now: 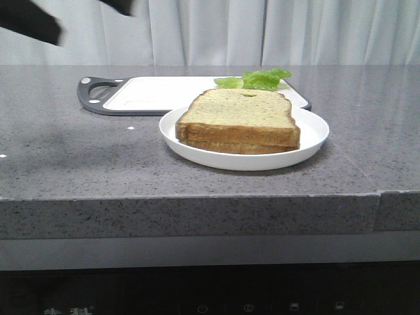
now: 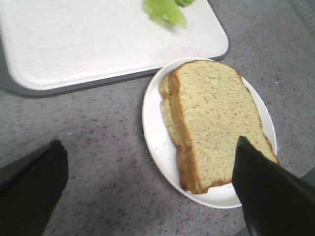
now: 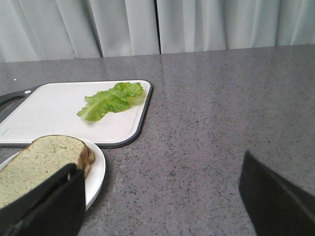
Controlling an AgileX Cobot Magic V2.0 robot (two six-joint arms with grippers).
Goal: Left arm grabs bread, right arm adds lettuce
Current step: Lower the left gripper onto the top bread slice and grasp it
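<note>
I see a wide grey stone counter (image 1: 79, 164) with pale curtains (image 1: 282, 29) behind it. On the far part of the counter lies a white cutting board (image 1: 157, 92) with a dark rim and a handle at its left end. In front of the board, touching or almost touching its near edge, stands a round white plate (image 1: 315, 134).

On the plate are two slices stacked. The top one is the bread (image 1: 239, 115), tan with a brown crust and a small hole near its far edge. It covers the lower slice (image 1: 230, 147) almost fully; only the edge of that one shows.

The lettuce (image 1: 259, 79) lies on the right end of the board, just behind the plate, not touching the bread.

The left arm (image 1: 29, 20) I see only as a blurred dark shape at the top left in the front view. In its wrist view the left gripper (image 2: 147, 187) is spread wide above the plate; one finger (image 2: 261, 191) overlaps the bread's corner, the other is over the counter. It holds nothing.

The right gripper (image 3: 162, 196) is also spread apart and holds nothing; it is over bare counter, to the right of the plate.
</note>
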